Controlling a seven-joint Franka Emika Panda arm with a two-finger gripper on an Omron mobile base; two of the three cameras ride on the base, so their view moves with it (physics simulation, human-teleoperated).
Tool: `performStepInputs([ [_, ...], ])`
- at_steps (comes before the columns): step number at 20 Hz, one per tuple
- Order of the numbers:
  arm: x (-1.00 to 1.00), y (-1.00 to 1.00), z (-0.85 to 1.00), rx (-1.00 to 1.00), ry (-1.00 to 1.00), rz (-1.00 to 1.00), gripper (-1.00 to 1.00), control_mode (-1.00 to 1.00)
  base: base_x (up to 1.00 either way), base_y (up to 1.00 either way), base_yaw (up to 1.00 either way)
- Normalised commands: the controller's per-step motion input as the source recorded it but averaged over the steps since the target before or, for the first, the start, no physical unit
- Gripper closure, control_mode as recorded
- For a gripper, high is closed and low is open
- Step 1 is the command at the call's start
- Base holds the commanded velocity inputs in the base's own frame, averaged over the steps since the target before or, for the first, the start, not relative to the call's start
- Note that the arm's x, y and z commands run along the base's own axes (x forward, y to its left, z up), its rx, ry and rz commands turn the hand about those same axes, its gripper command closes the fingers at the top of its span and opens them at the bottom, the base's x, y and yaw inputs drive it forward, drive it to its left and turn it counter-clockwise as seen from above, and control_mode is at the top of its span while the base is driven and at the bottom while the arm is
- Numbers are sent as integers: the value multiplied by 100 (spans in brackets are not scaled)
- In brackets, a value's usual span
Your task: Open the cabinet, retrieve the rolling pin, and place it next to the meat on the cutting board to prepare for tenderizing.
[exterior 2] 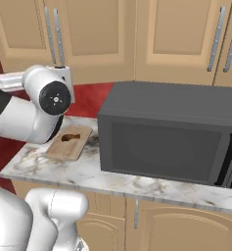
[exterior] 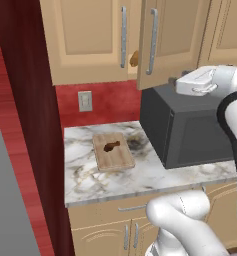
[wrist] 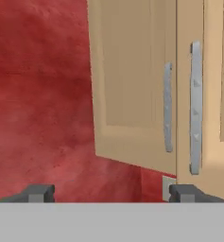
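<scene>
Our fingers [wrist: 111, 193] stand spread and empty, and the rolling pin [exterior: 134, 58] sits ahead of them inside the cabinet [exterior: 90, 37], showing end-on through the door gap.

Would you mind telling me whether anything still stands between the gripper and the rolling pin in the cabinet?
Yes. The rolling pin peeks through the gap between the cabinet doors. The right door is only ajar and the left one is closed, so both mostly cover it. The open gripper is empty, facing the doors from the right.
</scene>
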Motion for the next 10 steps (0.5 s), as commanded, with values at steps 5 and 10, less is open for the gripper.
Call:
performStepInputs([
  [5,-42,45,20,-28,-4,2,-100,-100,0,0,0],
  [10,1,31,21,-32,2,-1,-100,-100,0,0,0],
])
